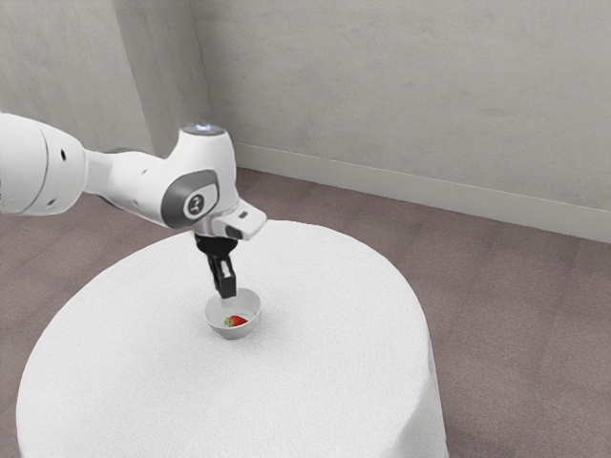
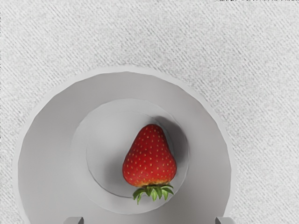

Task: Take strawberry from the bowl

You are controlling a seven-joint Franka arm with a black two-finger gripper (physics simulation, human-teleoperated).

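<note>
1. Hovering just above white bowl (image 1: 251, 306), below and left of centre in exterior view; count approach as nearly done.
2. Holding nothing, with gripper (image 1: 227, 292) spread wide.
3. Find strawberry (image 2: 149, 158) inside bowl, lying on its side on the bottom, not yet grasped.
4. Still need to lower, probably straight down, close on strawberry, lift past rim. Mark removal as undone.

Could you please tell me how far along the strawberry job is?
The approach looks nearly done: the open gripper hangs over the bowl. Nothing is in hand; the strawberry lies at the bottom of the bowl. Lowering, gripping and lifting it out are left.
</note>
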